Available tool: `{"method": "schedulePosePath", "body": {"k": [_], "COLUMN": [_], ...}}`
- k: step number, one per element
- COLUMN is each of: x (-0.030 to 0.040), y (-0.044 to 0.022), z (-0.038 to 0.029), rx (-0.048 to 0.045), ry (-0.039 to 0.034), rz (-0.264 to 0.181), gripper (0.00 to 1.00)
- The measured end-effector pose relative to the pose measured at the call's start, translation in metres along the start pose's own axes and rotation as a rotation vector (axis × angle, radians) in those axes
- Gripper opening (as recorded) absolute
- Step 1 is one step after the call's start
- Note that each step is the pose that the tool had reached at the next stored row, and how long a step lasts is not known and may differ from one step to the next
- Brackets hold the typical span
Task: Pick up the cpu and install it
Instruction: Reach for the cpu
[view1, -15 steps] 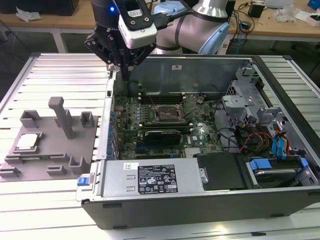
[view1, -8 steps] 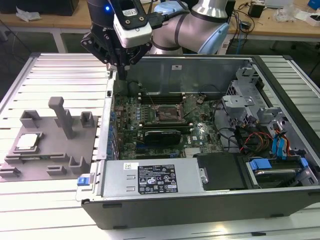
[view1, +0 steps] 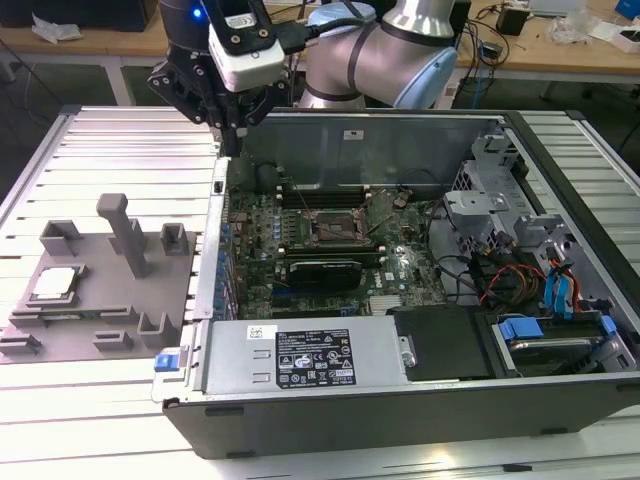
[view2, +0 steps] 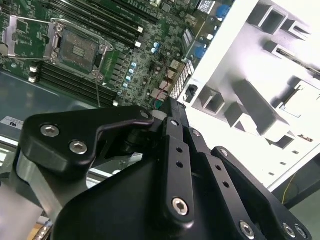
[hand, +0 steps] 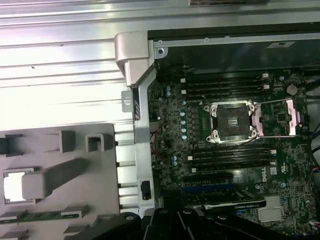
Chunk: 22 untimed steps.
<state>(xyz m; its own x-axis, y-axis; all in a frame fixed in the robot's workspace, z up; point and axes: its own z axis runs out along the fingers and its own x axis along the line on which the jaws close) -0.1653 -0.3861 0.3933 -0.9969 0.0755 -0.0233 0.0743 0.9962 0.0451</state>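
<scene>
The cpu (view1: 55, 283), a small silvery square chip, lies flat in a recess of the grey fixture plate (view1: 100, 300) at the exterior view's left, outside the computer case. It appears as a bright square in the first wrist view (hand: 14, 186) and in the second wrist view (view2: 303, 102). The motherboard's socket (view1: 330, 228) stands open with its metal frame lifted, as both wrist views show (hand: 235, 121) (view2: 77, 50). My gripper (view1: 232, 140) hangs shut and holding nothing above the case's far corner, well away from the cpu (view2: 169, 107).
The open computer case (view1: 400, 400) lies on a slatted metal table (view1: 120, 140). Its side wall (hand: 137, 125) runs between fixture and motherboard. A tall grey post (view1: 128, 232) and several blocks rise from the fixture. Cables and drive cages (view1: 520, 250) fill the case's right.
</scene>
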Motion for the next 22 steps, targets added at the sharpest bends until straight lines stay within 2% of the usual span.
{"method": "schedulePosePath", "body": {"k": [13, 22], "x": [0.0153, 0.0324], "y": [0.0029, 0.0054], "z": [-0.0003, -0.0005], "rx": [0.0001, 0.0], "ry": [0.0, -0.0001], "rz": [0.0, 0.0], "gripper": [0.11, 0.11]}}
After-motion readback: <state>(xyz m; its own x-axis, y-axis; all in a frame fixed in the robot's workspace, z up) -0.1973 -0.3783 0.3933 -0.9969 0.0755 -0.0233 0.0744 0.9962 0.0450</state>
